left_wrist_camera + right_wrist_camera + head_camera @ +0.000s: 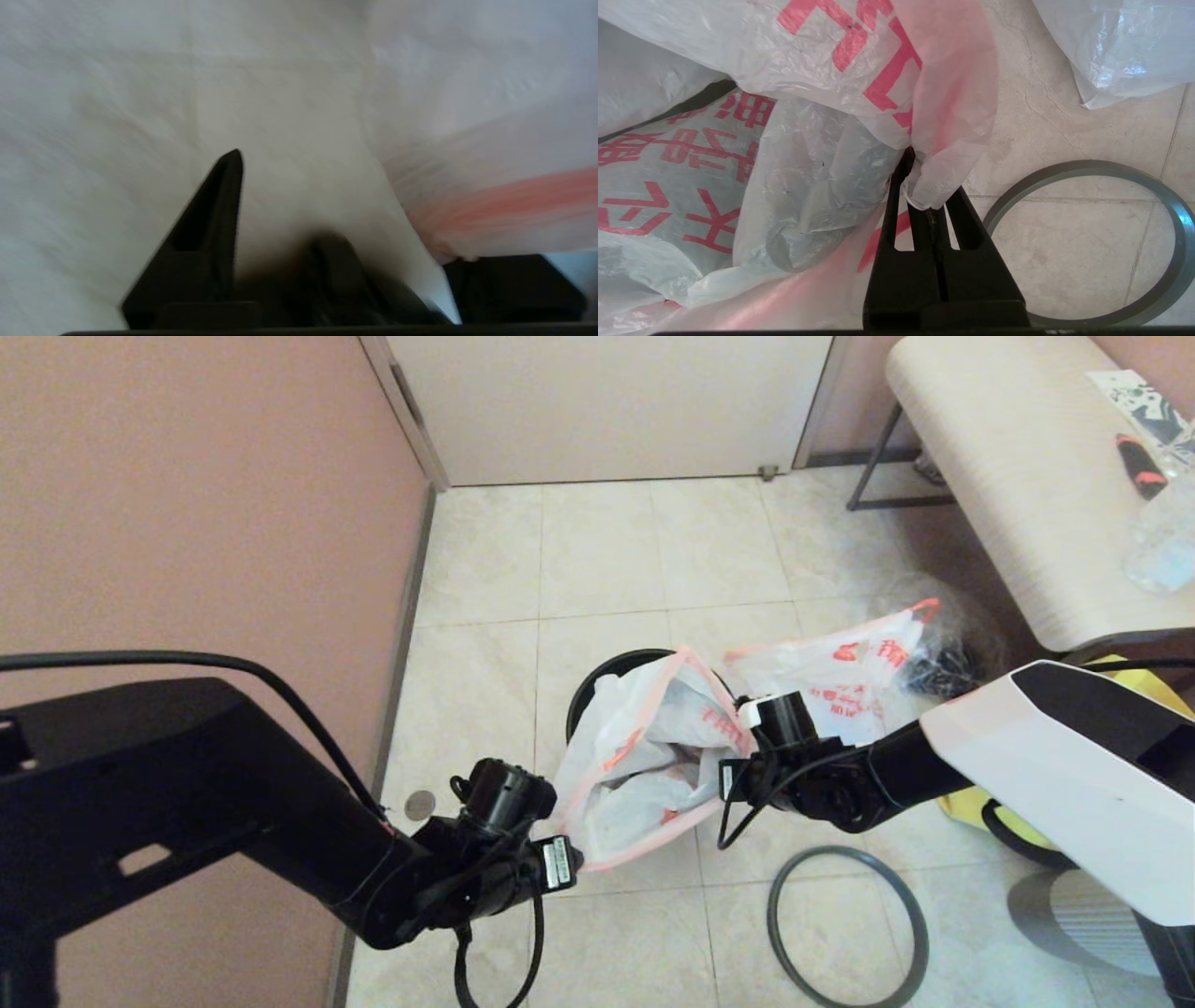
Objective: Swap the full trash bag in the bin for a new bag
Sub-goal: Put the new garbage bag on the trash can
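Note:
The new bag [653, 756], white with orange-red trim and red print, hangs stretched open between my two grippers, over the near side of the bin [607, 674]. My right gripper [739, 761] is shut on the bag's right edge; its fingertips [924, 186] pinch a bunched fold of film. My left gripper [565, 845] is at the bag's lower left corner. In its wrist view it [327, 154] stands open, with bag film [303, 116] running between the fingers and covering one of them. The full trash bag [840, 681] lies on the floor right of the bin.
The bin's dark grey hoop [845, 924] [1176, 261] lies loose on the tiles near my right arm. A clear bag with black things [948, 653] sits beside the full bag. A yellow tote [971, 803] peeks from under my right arm. A bench [1008, 476] stands at the right, a wall [205, 523] at the left.

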`<state>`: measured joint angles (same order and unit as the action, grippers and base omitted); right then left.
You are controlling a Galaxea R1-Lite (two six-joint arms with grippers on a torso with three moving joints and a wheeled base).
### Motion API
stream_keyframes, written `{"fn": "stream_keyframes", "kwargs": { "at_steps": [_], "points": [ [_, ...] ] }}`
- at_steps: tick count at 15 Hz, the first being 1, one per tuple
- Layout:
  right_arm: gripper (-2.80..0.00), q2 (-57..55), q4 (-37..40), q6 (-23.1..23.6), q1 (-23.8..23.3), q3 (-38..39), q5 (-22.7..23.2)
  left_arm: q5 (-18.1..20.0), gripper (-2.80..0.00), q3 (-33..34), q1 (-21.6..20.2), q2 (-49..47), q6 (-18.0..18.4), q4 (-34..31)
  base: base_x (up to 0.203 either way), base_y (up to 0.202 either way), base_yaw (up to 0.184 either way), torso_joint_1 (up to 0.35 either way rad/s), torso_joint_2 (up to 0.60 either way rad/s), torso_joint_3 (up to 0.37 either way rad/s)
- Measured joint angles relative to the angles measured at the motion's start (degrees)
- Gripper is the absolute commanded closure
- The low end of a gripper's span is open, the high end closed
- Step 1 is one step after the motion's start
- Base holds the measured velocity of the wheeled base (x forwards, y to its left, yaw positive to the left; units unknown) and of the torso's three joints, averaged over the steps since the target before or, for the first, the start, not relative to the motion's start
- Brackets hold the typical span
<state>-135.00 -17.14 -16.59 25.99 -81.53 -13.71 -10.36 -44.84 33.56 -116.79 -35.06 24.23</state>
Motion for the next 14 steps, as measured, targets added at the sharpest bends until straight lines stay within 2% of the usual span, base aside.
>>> {"fn": "stream_keyframes", "kwargs": {
  "at_steps": [3, 4, 6, 10, 14],
  "points": [
    [0.0, -0.2, 0.0, 0.0, 0.0, 0.0, 0.0, 0.9, -2.8, 0.6, 4.9, 6.7, -4.6, -5.2, 0.0, 0.0, 0.0, 0.0, 0.0, 0.0],
    [0.0, -0.4, -0.1, 0.0, 0.1, 0.0, -0.1, -0.4, -2.8, 0.4, 6.0, 8.3, -6.2, -5.8, 0.0, 0.0, 0.0, 0.0, 0.0, 0.0],
    [0.0, -0.9, -0.3, 0.0, 0.4, 0.0, -1.7, -4.9, -2.8, 0.1, 6.5, 9.4, -7.0, -5.4, 0.0, 0.0, 0.0, 0.0, 0.0, 0.0],
    [0.0, -1.5, -0.3, 0.1, 1.0, 0.0, -1.9, -9.5, -2.8, 0.0, 3.9, 5.5, -5.8, -0.2, 0.0, 0.0, 0.0, 0.0, 0.0, 0.0],
    [0.0, -2.3, -0.4, 0.0, 1.0, -0.4, -2.1, -12.4, -2.8, -2.6, -1.4, -4.8, -0.6, 7.5, 0.0, 0.0, 0.0, 0.0, 0.0, 0.0]
  ]
}}
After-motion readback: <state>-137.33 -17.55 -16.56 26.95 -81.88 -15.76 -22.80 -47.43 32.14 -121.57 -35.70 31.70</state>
